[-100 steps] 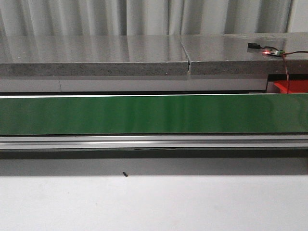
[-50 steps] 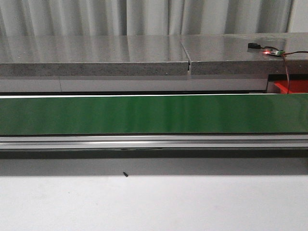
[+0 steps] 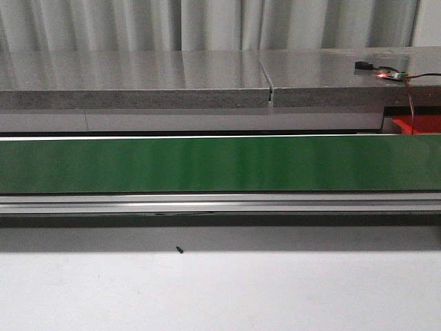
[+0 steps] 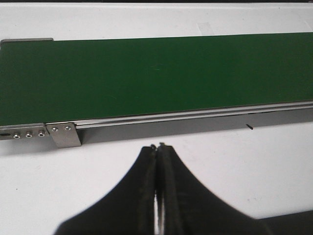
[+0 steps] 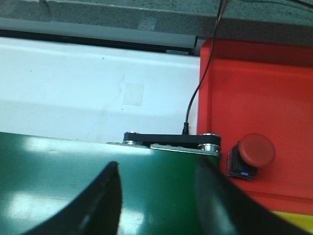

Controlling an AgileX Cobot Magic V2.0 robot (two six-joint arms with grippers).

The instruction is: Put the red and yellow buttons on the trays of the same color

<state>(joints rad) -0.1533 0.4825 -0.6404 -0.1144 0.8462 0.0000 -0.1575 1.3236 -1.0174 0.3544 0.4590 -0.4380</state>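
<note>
Jaws of my left gripper [image 4: 157, 147] are pressed together, empty, over the white surface [image 4: 244, 171]; my right gripper [image 5: 156, 191] spreads wide over the bare green belt [image 5: 58, 161]. Beyond its end, a red button [image 5: 254, 152] sits on the red tray [image 5: 264, 88]. I'd wait for another button.

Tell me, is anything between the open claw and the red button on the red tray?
Nothing visible. The right gripper hangs open over the green belt, and the red button already sits on the red tray just past the belt's end.
</note>
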